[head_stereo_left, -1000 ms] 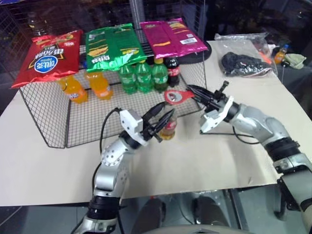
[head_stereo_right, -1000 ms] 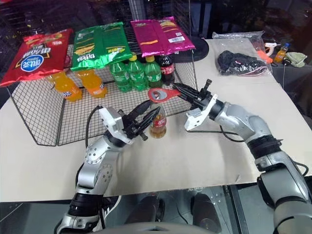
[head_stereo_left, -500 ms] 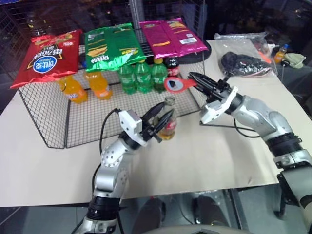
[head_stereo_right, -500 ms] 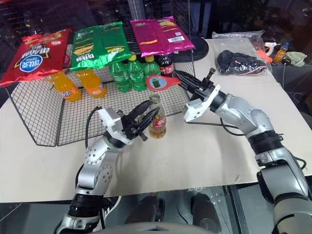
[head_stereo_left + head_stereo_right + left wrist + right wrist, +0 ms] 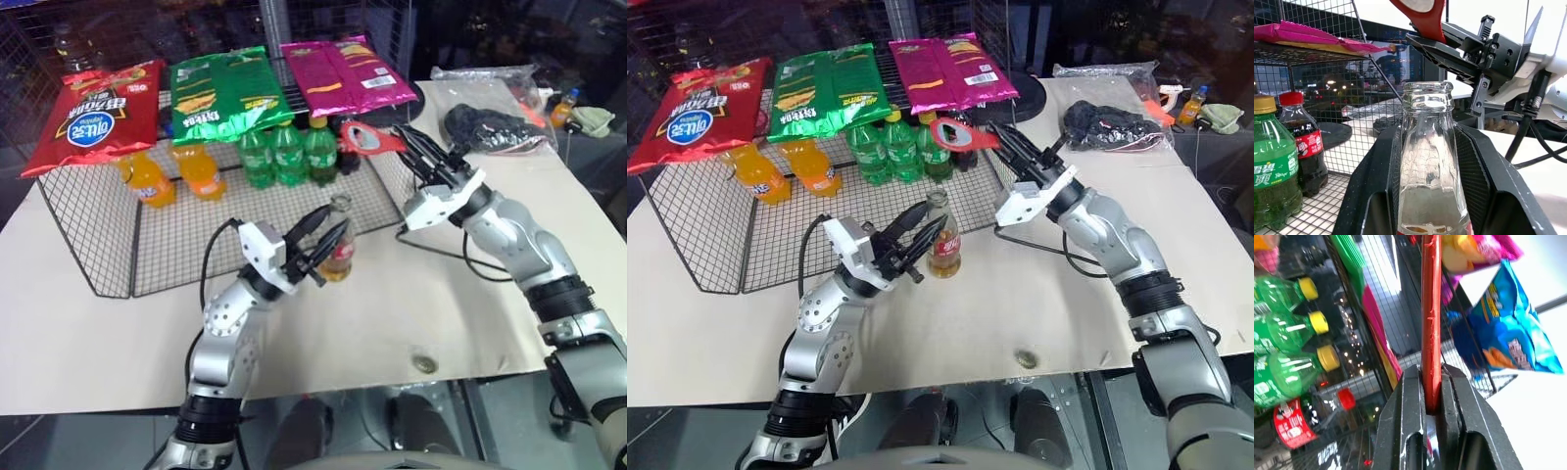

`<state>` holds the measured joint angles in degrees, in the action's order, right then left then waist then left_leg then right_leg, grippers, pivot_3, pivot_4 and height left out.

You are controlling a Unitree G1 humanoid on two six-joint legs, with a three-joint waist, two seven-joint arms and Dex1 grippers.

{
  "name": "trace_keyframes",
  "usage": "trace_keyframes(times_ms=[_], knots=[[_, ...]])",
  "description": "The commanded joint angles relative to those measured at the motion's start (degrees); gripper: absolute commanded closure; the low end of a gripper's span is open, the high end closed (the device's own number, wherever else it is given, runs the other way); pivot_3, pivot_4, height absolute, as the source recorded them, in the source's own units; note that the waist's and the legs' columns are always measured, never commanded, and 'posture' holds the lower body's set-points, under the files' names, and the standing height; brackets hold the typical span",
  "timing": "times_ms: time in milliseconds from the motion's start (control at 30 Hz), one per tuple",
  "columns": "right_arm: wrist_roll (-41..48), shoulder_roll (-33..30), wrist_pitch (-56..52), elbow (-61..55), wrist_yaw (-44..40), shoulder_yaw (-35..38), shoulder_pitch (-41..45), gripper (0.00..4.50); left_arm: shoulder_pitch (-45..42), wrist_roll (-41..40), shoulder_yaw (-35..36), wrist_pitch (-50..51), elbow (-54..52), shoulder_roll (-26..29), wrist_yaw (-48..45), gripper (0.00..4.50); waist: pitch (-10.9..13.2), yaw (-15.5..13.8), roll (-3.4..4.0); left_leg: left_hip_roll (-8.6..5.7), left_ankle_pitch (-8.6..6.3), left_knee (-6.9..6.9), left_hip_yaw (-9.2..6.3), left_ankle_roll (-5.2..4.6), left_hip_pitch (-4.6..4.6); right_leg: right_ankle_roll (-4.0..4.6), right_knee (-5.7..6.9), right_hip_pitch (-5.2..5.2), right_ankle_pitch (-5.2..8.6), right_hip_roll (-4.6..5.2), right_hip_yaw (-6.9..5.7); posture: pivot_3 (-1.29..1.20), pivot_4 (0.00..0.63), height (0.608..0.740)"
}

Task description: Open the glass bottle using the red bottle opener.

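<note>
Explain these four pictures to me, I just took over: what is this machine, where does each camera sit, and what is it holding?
It is a two-armed robot at a table. Two pictures come from its head, looking down; the other two come from cameras on its wrists. The left gripper has its jaws around a glass bottle standing on the table, its mouth uncapped. The right gripper clamps a red bottle opener, raised above the bottle. Behind is a wire rack with drink bottles and snack bags.
</note>
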<state>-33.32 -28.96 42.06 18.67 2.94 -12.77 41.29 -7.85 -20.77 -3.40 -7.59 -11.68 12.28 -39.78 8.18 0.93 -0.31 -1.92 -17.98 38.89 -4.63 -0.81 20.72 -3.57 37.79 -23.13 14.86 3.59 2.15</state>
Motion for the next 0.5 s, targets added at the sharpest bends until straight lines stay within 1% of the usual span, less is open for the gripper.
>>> trace_keyframes(times_ms=[33,133,167,233,267,300,367,400,500], knots=[[2.4,0.6,-1.4,-3.2,-0.1,2.1,-0.9,4.5,1.0,1.2,-0.9,0.3,1.2,0.4,0.2,3.12,0.0,0.0,0.0,0.0,0.0,0.0,0.0,0.0,0.0,0.0,0.0,0.0,0.0,0.0,0.0,0.0,0.15,0.74],[3.1,1.2,-2.5,-3.9,-0.5,2.3,-1.8,4.5,1.0,1.2,-0.8,0.3,1.2,0.3,0.5,3.12,0.0,0.0,0.0,0.0,0.0,0.0,0.0,0.0,0.0,0.0,0.0,0.0,0.0,0.0,0.0,0.0,0.15,0.74],[3.4,1.4,-2.9,-4.0,-0.6,2.4,-2.0,4.5,1.0,1.2,-0.8,0.3,1.2,0.3,0.5,2.51,0.0,0.0,0.0,0.0,0.0,0.0,0.01,0.0,0.0,0.0,0.0,0.0,0.0,0.0,0.01,0.0,0.15,0.74],[3.6,1.6,-3.3,-4.3,-0.8,2.4,-2.3,4.5,1.1,1.1,-0.8,0.2,1.1,0.2,0.6,2.08,0.0,0.0,0.01,0.0,0.0,0.0,0.01,0.0,0.01,0.0,0.01,-0.01,0.0,0.0,0.01,0.0,0.15,0.74],[3.7,1.6,-3.4,-4.4,-0.9,2.3,-2.4,4.5,1.2,1.4,-0.8,-0.1,1.1,0.1,0.8,1.56,0.0,0.1,0.0,0.0,0.0,0.0,0.01,0.0,0.03,0.0,0.01,-0.05,0.0,0.0,0.01,0.0,0.15,0.74],[3.9,1.7,-3.6,-4.4,-1.1,2.3,-2.5,4.5,1.2,1.8,-0.7,-0.3,1.3,0.1,1.0,1.23,0.0,0.0,0.0,0.0,0.0,-0.01,0.01,0.0,0.08,0.0,0.01,-0.1,0.0,0.0,0.01,0.0,0.15,0.74],[4.4,1.9,-3.9,-4.2,-1.4,2.4,-2.6,4.5,1.2,2.0,-0.7,-0.5,1.4,0.1,1.1,0.22,0.0,0.0,-0.01,0.0,0.0,-0.01,0.01,0.0,0.23,0.0,0.03,-0.24,0.0,0.0,0.01,0.0,0.15,0.74],[4.4,2.0,-3.9,-4.2,-1.5,2.4,-2.7,4.5,1.3,1.9,-0.8,-0.4,1.3,0.2,1.0,0.11,0.0,0.1,-0.01,0.01,0.0,-0.01,0.02,0.0,0.26,0.0,0.03,-0.28,0.0,0.0,0.02,0.0,0.15,0.74],[4.5,2.0,-4.0,-4.2,-1.6,2.4,-2.7,4.5,1.6,1.6,-0.8,-0.5,1.2,0.4,0.8,0.11,0.1,0.1,0.0,0.01,0.0,-0.05,0.06,0.0,0.31,0.0,0.03,-0.34,0.0,0.0,0.05,0.0,0.15,0.74]])
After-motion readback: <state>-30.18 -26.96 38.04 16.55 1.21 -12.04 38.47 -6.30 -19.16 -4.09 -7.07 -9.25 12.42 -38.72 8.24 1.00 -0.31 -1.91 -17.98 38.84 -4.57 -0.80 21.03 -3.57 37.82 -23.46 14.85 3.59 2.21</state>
